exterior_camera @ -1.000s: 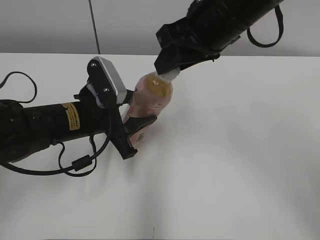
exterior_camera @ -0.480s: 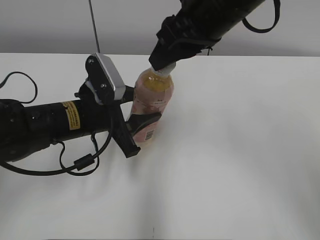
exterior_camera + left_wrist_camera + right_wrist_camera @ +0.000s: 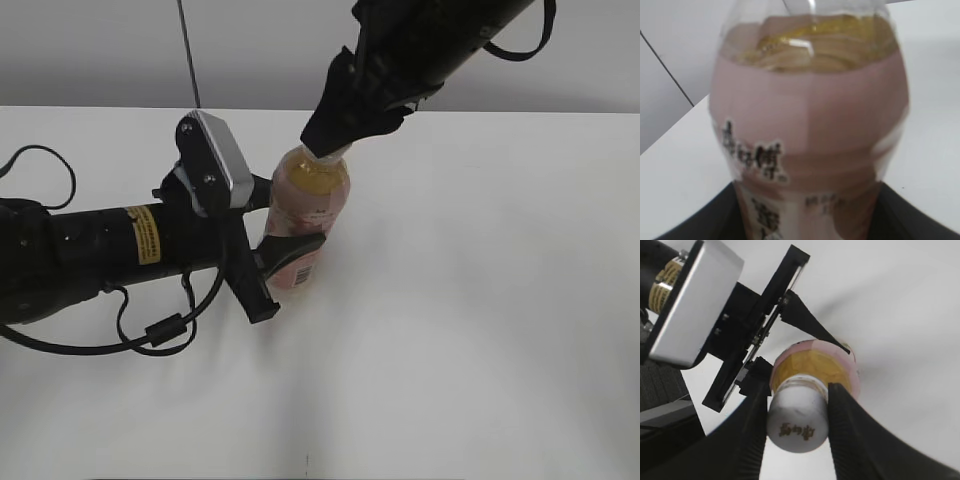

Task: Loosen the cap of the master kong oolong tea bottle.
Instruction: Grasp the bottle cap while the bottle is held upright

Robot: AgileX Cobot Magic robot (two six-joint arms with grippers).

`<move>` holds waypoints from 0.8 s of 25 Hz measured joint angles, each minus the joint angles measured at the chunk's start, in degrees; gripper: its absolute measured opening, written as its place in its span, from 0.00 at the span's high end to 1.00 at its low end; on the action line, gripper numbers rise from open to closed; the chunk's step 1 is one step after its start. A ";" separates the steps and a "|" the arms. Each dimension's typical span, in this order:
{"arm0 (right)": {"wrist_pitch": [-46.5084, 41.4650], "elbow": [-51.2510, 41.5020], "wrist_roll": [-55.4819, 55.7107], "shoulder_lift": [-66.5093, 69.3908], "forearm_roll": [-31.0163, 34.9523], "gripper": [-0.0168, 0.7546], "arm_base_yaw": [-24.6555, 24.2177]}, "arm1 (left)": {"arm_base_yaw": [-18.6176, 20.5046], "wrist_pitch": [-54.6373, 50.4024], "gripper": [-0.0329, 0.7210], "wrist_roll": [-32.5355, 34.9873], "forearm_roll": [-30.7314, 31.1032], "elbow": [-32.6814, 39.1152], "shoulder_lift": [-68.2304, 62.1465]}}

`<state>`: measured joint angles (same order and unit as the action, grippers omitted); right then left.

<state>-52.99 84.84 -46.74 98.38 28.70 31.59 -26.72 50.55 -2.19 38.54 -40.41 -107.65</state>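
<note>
Between the two fingers of the right hand (image 3: pixel 797 415), the cap (image 3: pixel 797 422) of the master kong oolong tea bottle (image 3: pixel 303 215) is pinched, one dark finger pressing each side of the white cap with its small dark mark facing the wrist camera. Directly below that hand, the single bottle is held above the white counter (image 3: pixel 470 300) by the left hand, its long axis clearly tilted, neck and cap pointing up into the grip. Amber tea shows through the clear shoulder just under the cap, above the pink wrap label with its dark print.

Lower on the bottle's body, the left hand (image 3: pixel 285 250) is clamped around the label from the side, one black finger crossing the front of the bottle and the other behind it; the left wrist view shows the bottle filling the frame between the two dark fingers. That arm lies nearly level along the counter, carrying a grey camera block and a yellow sticker, with black cable looping beside it.

Beyond both hands the counter is plain white, and a pale grey wall with one dark vertical seam rises behind it. One bottle, one cap, two arms.
</note>
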 joint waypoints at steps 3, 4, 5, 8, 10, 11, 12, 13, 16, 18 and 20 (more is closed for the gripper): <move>-0.80 0.00 -5.88 0.00 0.06 0.62 0.11 | 0.00 0.00 0.46 0.00 1.02 0.00 0.00; -0.85 0.00 -8.34 0.00 0.37 0.62 0.11 | 0.00 0.00 0.46 0.00 1.22 0.00 0.00; -0.90 0.00 -10.97 0.00 0.58 0.62 0.11 | 0.00 0.00 0.46 0.00 1.28 0.00 0.00; -1.08 0.00 -18.49 0.00 0.97 0.62 0.11 | 0.00 0.00 0.46 0.00 1.35 0.00 0.00; -1.18 0.00 -23.08 0.00 1.05 0.62 0.11 | 0.00 0.06 0.46 0.00 1.47 0.00 0.00; -1.25 0.00 -25.65 0.00 1.05 0.62 0.11 | 0.00 0.06 0.46 0.00 1.47 0.00 0.00; -1.25 0.00 -28.46 0.00 1.05 0.62 0.11 | 0.00 0.06 0.46 0.00 1.47 0.00 0.00; -1.25 0.00 -30.93 0.00 1.11 0.62 0.11 | 0.00 0.06 0.46 0.00 1.57 0.00 0.00; -1.07 0.00 -39.10 0.00 1.17 0.62 0.11 | 0.07 0.12 0.46 -0.20 1.73 0.00 0.00; -0.87 0.00 -44.88 0.19 1.30 0.62 0.11 | 0.07 0.12 0.46 -0.40 1.73 0.00 0.00; -0.72 0.07 -50.55 0.70 1.30 0.62 0.11 | 0.09 -0.21 0.46 -0.46 1.68 0.00 -0.06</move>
<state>-53.71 84.91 -97.29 99.07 30.00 31.70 -26.63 50.34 -2.66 40.22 -40.41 -107.71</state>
